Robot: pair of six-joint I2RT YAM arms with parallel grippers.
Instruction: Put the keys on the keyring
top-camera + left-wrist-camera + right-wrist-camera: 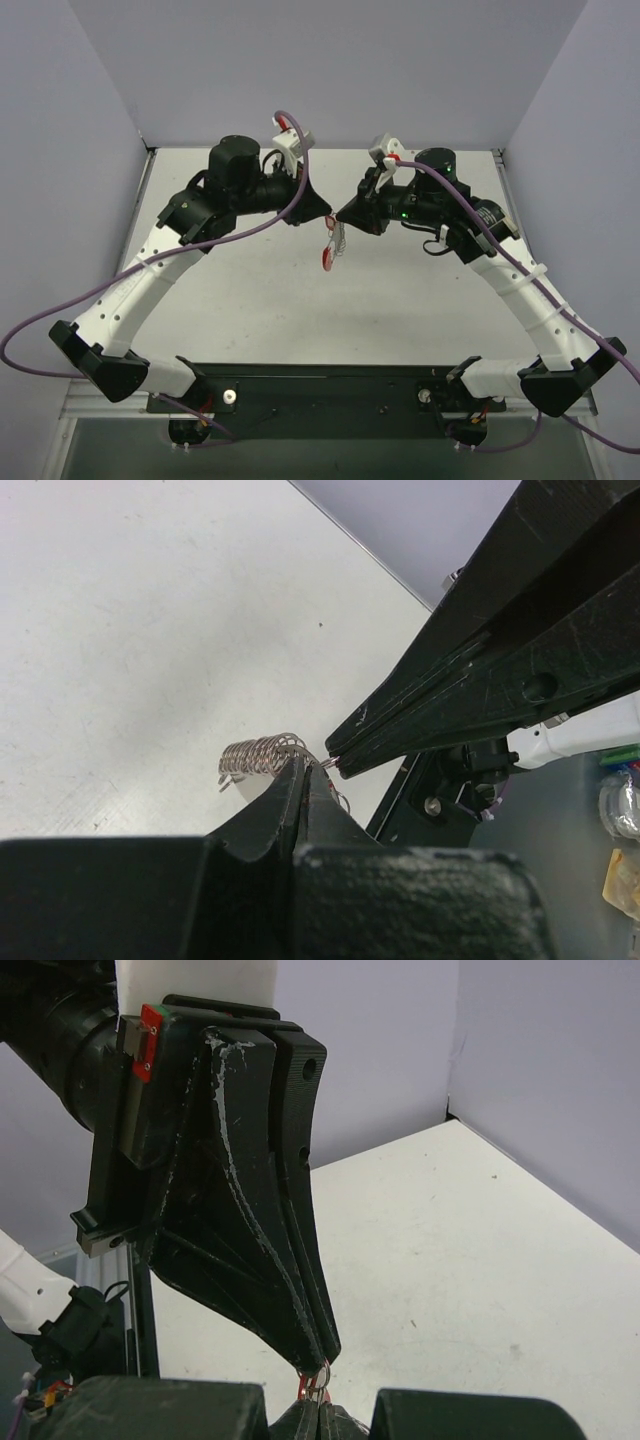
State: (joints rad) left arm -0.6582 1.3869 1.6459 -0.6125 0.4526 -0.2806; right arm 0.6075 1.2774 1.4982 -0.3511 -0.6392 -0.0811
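Where the two arms meet above the middle of the table, we list the following.

Left gripper: jaws closed, tip pointing toward the right arm. In its own wrist view the keyring, a coil of silver wire, sits against the far side of that tip. We judge this gripper to be clamped on the keyring, holding it steady as the fixed half of the job.

Right gripper: jaws likewise closed, tip touching the left tip. Its own wrist view shows a sliver of red at its fingertips and a small wire loop between the two tips. We cannot tell whether that red belongs to the tag or to the ring's red arc, so we do not say what it pinches.

Key: from above, its red tag dangles lowest, just beneath the silver coil and off the table. The blade is too small to make out, and we cannot tell whether it is threaded on.

Reason for the arrangement, as we judge it: everything is held in the air so the parts hang free under their own weight. The tips are set nose to nose so one can feed while the other braces. The risk is a slip at so fine a pinch.
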